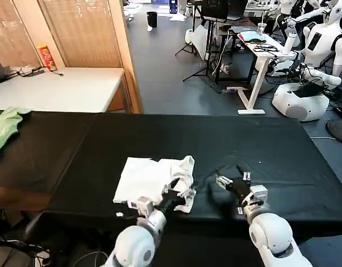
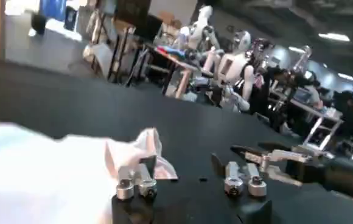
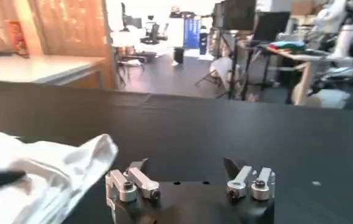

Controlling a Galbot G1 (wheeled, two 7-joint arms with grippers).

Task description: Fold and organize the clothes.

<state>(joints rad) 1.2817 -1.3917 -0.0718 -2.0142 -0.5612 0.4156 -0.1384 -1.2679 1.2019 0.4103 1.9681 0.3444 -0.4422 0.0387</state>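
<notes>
The white T-shirt [image 1: 151,179] lies partly folded near the front edge of the black worktop [image 1: 282,150], its right edge bunched up. Soft, light cotton, it will sag and slip unless pinched through doubled layers at a hem or corner. The left end effector [image 1: 179,196] sits open at that bunched edge. The right end effector [image 1: 231,181] hovers open just beside it.

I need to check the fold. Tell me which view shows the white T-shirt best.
The head view: the whole white T-shirt lies folded on the black table, left gripper at its bunched corner. Both wrist views catch only part of the shirt.
</notes>
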